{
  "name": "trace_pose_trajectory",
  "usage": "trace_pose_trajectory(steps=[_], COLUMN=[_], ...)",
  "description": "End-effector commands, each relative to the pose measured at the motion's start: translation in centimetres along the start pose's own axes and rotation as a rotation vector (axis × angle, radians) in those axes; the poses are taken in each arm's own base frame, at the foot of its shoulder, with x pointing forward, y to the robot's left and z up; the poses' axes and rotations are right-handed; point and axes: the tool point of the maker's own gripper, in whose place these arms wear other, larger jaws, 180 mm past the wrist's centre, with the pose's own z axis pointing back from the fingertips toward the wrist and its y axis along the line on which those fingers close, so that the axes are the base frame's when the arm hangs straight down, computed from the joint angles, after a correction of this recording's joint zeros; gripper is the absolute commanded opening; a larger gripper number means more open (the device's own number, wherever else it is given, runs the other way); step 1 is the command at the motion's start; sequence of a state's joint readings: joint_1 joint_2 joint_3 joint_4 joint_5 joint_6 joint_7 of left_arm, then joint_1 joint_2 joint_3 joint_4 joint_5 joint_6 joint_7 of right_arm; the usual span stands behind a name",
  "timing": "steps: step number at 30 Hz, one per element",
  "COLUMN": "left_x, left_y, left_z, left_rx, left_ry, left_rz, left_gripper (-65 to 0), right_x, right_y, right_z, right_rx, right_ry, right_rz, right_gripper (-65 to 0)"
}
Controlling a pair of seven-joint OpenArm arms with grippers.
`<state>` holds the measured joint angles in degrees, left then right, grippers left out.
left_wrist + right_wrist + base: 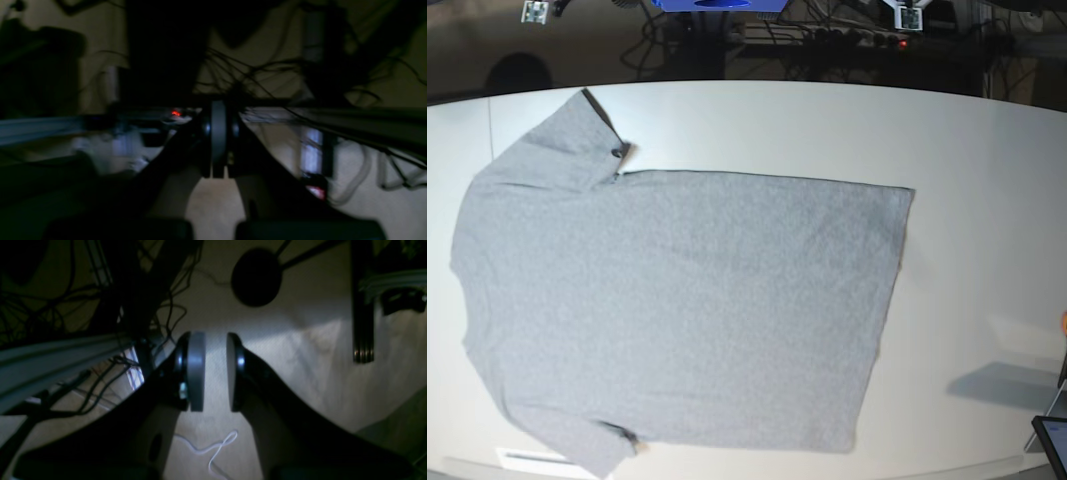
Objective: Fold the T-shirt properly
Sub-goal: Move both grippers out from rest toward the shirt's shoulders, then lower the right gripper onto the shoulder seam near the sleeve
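Grey rubber pads tell you most of what there is to know about the two grippers. On your left gripper [218, 140] the jaws are pressed together, pad against pad, with no gap showing and nothing caught between them. On your right gripper [215, 371] the jaws stand a little apart, a narrow band of pale floor [300, 350] showing between the pads, and they grip nothing and touch nothing.

Both wrist views look down past the counter to the floor, where you can see tangled dark cables [60, 310], a round black base [256, 276] and a thin white cord [213, 446] lying loose. The left wrist view is dim and smeared, so apart from a small red light [175, 113] you can make out little.

From the base view only small parts of both arms show, at the top edge. The T-shirt [677, 310] lies spread flat on the white counter [987, 170], plain grey side up, with its hem toward that view's right and its sleeves toward the left. No print or lettering can be read on the side that faces up. The lower sleeve runs to the bottom edge of the frame. A dark object at the bottom right corner is cut off by the frame and you cannot tell what it is.
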<state>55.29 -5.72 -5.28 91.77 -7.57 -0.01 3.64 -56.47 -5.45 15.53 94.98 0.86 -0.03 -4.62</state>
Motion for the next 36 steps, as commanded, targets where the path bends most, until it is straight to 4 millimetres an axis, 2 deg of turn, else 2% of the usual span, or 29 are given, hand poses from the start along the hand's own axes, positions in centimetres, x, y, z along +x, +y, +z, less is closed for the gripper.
trace_pose_trajectory(steps=[1, 5, 9, 16, 19, 27, 31, 36], left_x=[1.0, 3.6, 6.4, 11.2, 12.3, 16.7, 18.2, 18.7], left_y=[0.9, 2.7, 2.8, 2.2, 2.8, 7.6, 8.9, 8.7], left_z=[0.7, 2.3, 3.6, 5.4, 5.2, 4.3, 4.1, 3.9], left_rx=[0.018, 0.057, 0.054, 0.04, 0.06, 0.214, 0.258, 0.252], left_ry=[-0.036, -0.096, -0.163, -0.284, -0.317, -0.442, -0.485, -0.497], left_rz=[-0.01, -0.03, -0.046, -0.052, -0.058, -0.057, -0.052, -0.044], left_gripper=[-65.0, -65.0, -65.0, -65.0, -65.0, -65.0, -65.0, -65.0], right_x=[0.8, 3.0, 5.2, 9.7, 10.9, 15.7, 16.8, 16.9], right_y=[-0.5, -1.0, -1.2, -1.1, -0.8, 0.3, 1.3, 1.5], right_z=[0.8, 2.2, 3.4, 4.2, 3.7, 2.8, 2.9, 2.6], right_rx=[-0.009, -0.016, -0.019, -0.019, -0.017, 0.01, 0.127, 0.27], right_ry=[-0.03, -0.085, -0.141, -0.259, -0.291, -0.424, -0.456, -0.395], right_rz=[0.01, 0.022, 0.031, 0.031, 0.022, -0.042, -0.193, -0.347], right_gripper=[-54.4, -61.4, -61.4, -61.5, -61.4, -61.4, -61.4, -61.4])
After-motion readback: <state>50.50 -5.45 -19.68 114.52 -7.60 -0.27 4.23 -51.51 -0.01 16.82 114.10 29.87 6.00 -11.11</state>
